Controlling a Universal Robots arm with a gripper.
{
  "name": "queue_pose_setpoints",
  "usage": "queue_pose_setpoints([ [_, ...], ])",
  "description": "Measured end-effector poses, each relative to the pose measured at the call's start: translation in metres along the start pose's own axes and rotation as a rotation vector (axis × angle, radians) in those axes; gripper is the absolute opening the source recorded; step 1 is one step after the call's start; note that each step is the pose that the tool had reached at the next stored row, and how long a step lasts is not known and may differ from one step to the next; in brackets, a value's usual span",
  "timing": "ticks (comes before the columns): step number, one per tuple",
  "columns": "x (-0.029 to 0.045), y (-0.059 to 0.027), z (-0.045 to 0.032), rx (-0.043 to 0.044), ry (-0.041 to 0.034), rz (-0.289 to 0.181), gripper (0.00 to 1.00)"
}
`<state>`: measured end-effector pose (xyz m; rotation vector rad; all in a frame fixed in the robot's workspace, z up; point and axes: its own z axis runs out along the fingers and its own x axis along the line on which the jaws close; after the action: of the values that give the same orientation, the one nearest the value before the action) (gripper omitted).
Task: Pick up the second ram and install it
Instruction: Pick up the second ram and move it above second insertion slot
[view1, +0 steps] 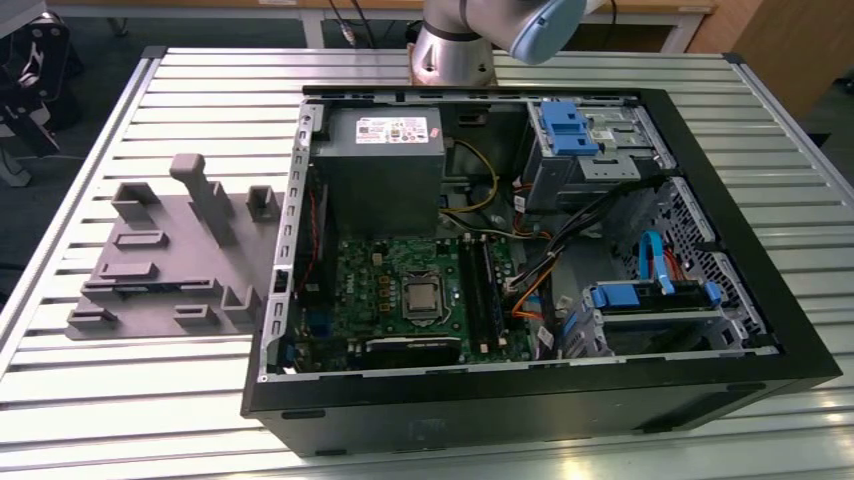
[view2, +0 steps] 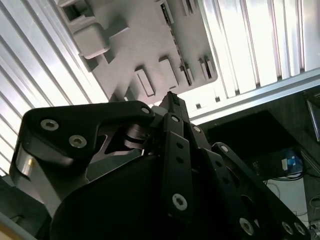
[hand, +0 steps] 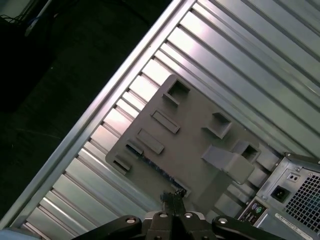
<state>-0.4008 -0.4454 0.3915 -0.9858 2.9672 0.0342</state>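
In both wrist views my gripper (hand: 172, 198) (view2: 172, 100) hangs well above the grey fixture plate (hand: 195, 135) (view2: 150, 40), fingers shut together with nothing between them. The second ram (hand: 157, 170) shows as a thin blue-green edge standing in a slot along one side of the fixture, close to the point below my fingertips. In the exterior view the fixture plate (view1: 167, 260) lies on the table at the exterior view's left of the open computer case (view1: 534, 260). The long black memory slots (view1: 478, 290) lie on the green motherboard (view1: 387, 290) inside the case.
The case holds a grey power supply (view1: 378, 165), blue drive brackets (view1: 567, 125), bundled cables and a processor socket (view1: 422, 296). The slatted metal table (view1: 160, 400) ends at an edge rail (hand: 90, 120) near the fixture, with dark floor beyond. The arm's base (view1: 451, 50) stands behind the case.
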Motion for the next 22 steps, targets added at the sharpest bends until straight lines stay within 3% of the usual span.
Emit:
queue_pose_setpoints([
  [7, 0.0, 0.0, 0.0001, -0.0008, 0.0005, -0.037, 0.11],
  [13, 0.0, 0.0, 0.0005, -0.0024, 0.0018, -0.108, 0.11],
  [18, 0.0, 0.0, 0.0012, -0.0055, 0.0069, -0.154, 0.11],
  [22, 0.0, -0.0001, 0.0022, -0.0029, 0.0109, -0.178, 0.11],
])
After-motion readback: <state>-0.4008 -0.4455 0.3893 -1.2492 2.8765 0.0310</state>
